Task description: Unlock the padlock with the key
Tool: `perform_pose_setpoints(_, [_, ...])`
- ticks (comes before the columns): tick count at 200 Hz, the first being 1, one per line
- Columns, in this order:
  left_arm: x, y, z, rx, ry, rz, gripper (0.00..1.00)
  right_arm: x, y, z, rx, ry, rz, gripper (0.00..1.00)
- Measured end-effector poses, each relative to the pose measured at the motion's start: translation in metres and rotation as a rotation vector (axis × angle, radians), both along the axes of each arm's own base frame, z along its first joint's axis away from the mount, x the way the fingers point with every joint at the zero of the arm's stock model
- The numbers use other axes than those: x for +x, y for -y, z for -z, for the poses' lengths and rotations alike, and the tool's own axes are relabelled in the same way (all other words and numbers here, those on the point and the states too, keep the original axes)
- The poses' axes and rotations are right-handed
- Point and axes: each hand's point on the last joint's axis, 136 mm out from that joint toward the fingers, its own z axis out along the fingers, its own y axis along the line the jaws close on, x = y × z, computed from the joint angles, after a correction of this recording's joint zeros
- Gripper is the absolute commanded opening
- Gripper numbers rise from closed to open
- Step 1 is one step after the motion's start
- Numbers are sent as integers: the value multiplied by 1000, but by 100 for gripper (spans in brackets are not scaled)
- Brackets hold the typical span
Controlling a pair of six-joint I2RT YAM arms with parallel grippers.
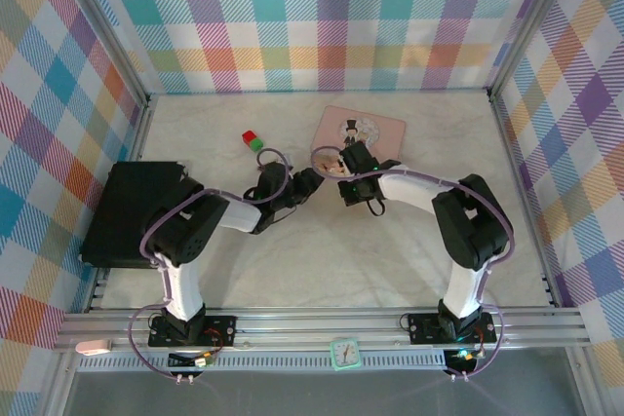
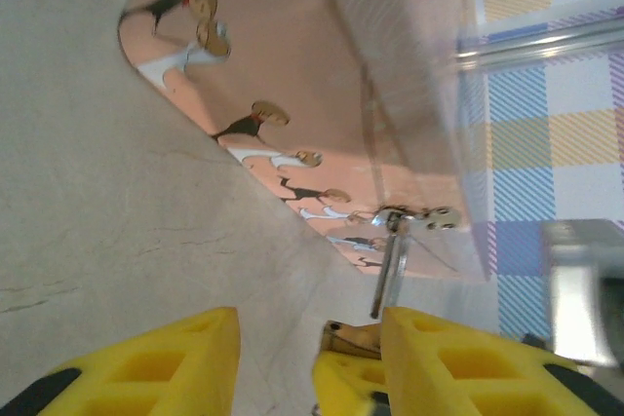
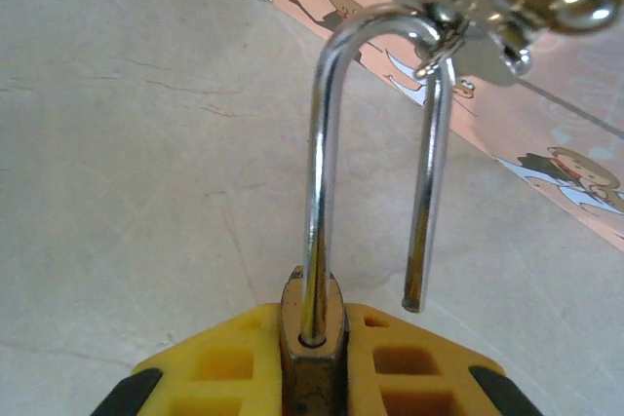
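Top external view puts the left gripper (image 1: 310,180) near mid-frame, and its wrist camera shows its yellow fingers spread apart with nothing pinched between them, their tips close to the padlock; the key is too small to pick out. Just to the right, the padlock (image 3: 314,367) has its brass body clamped flat between the closed fingers of the right gripper (image 3: 312,317). Its silver shackle (image 3: 322,143) hooks through the clasp (image 3: 487,2) of the pink tin (image 3: 575,114), with one leg seated in the body and the other hanging free beside it. The lock looks small, light, rigid and smooth, so it would likely twist or slip under a sideways push; the broad flat faces of the body seem the best hold, provided the keyhole end is left clear. The tin is probably light enough to drag along. No brand or writing is legible; the tin carries cartoon figures alone
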Motion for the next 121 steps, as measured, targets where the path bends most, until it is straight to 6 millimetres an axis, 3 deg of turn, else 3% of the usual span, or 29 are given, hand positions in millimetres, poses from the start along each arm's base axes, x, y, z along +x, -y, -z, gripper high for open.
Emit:
perform_pose_setpoints(27, [3, 18, 8, -13, 0, 26, 42, -4, 0, -1, 131, -66, -22, 2])
perform_pose_setpoints(69, [12, 42, -12, -58, 63, 54, 44, -11, -5, -2, 258, -130, -71, 1])
perform_pose_setpoints(121, [19, 58, -6, -54, 63, 69, 43, -22, -15, -6, 342, -169, -151, 0])
